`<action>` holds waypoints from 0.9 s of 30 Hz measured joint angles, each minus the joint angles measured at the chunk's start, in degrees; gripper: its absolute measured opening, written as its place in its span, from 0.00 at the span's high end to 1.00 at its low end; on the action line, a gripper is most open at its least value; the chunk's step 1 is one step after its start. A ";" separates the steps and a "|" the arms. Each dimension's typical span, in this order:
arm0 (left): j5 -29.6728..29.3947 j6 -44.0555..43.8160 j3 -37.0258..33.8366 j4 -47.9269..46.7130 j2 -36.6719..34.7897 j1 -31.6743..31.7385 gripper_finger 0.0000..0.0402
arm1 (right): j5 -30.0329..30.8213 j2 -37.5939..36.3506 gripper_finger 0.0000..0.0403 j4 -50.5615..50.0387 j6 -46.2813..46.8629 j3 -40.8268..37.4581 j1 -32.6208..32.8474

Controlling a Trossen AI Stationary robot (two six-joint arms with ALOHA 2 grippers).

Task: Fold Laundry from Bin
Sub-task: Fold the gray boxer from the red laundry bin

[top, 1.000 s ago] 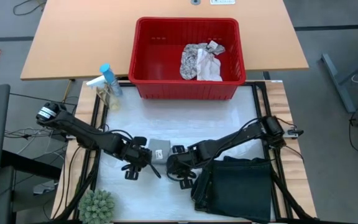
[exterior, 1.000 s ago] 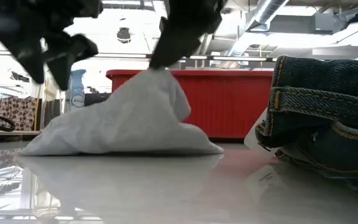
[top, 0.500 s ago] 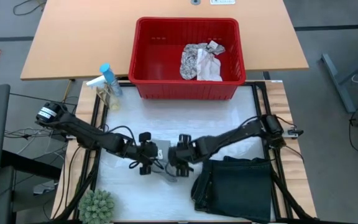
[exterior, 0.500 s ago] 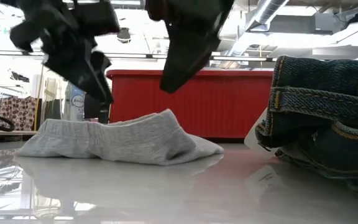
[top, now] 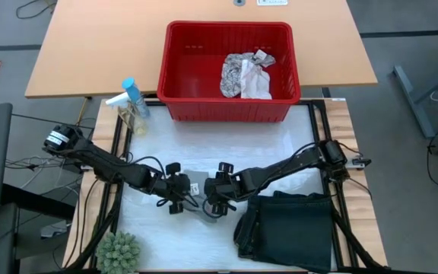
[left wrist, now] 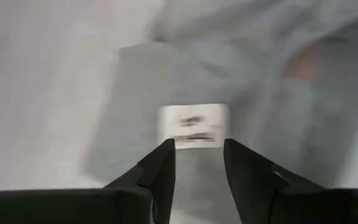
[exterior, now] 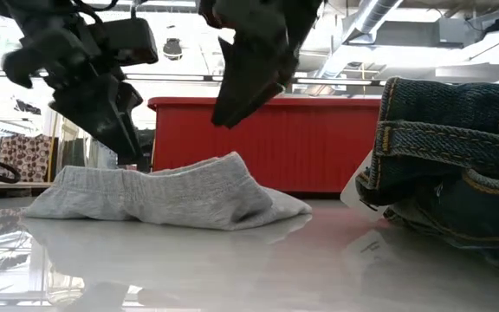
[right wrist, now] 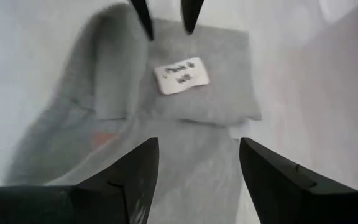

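Folding small grey cloth (top: 196, 188) near bin (top: 229, 114); left gripper (top: 179, 196) narrow, right gripper (top: 213, 199) wide, both empty. Next: regrasp an edge.

Small grey cloth (exterior: 158, 192) lies flat on table; patterned cloth (top: 245, 74) inside red bin (top: 177, 68).
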 joint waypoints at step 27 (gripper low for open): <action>4.75 -7.01 -4.39 4.86 0.09 0.13 0.73 | -6.24 0.04 0.38 11.95 1.76 -2.34 3.40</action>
